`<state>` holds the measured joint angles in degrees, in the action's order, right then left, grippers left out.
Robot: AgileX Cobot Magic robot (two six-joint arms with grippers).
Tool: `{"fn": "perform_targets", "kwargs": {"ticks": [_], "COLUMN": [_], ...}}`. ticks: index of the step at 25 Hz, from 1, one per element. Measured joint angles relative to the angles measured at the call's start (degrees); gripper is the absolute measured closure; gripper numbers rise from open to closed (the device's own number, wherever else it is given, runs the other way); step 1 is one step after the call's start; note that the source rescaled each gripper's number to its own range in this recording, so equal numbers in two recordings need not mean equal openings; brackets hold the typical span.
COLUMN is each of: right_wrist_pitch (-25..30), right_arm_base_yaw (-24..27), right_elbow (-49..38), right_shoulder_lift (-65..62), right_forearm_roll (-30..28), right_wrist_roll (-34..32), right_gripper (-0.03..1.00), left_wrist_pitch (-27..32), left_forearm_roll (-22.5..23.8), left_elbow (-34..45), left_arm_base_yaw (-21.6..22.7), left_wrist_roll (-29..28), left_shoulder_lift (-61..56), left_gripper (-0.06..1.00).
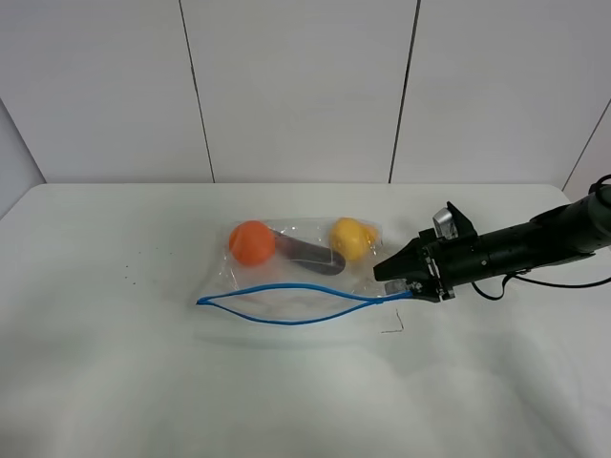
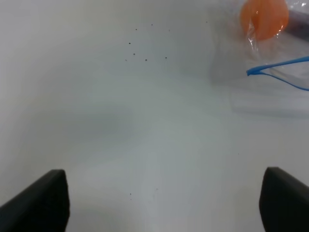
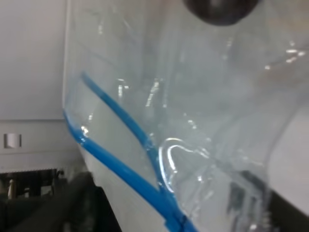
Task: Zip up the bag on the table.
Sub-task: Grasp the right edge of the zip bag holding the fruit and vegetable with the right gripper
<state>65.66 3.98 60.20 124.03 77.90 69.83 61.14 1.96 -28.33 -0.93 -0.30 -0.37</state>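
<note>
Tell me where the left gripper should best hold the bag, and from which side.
Probably the zipper strip's left end, approached from the left of the bag in the high view: there both blue strands meet in one flat point, opposite the right gripper.

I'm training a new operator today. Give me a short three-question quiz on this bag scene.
1. Which one sits at the end of the bag's zipper? A) left pincer B) right pincer C) neither
2. True or false: the zipper is closed along its whole length.
3. Fill in: the round item nearer the right pincer is ___ in colour.
Key: 1 B; 2 false, its two strips bow apart; 3 yellow, the yellow item.
</note>
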Motion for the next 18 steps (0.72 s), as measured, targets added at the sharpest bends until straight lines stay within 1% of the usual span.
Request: {"fn": "perform_targets", "kwargs": {"ticks": [4,8,18], "right_wrist_pitch": [-0.4,-0.6,-1.6], "right_arm_base_yaw": [0.0,0.0,0.0], "right_elbow": [0.0,0.0,0.0], "right_shoulder_lift": [0.0,0.0,0.0], "right_forearm_roll": [0.0,0.1,0.1], "right_wrist_roll": [0.0,-0.3,-0.9], "right_gripper": [0.51,0.58,0.60], "left_wrist_pitch": [0.0,0.0,0.0], "left_forearm_roll": [0.0,0.0,0.0], "left_elbow": [0.0,0.0,0.0], "left_arm_base_yaw": [0.0,0.0,0.0], "left_wrist_roll": [0.0,0.0,0.0], "left_shoulder_lift": [0.0,0.0,0.0], "left_gripper": [0.10,0.10,0.10]}}
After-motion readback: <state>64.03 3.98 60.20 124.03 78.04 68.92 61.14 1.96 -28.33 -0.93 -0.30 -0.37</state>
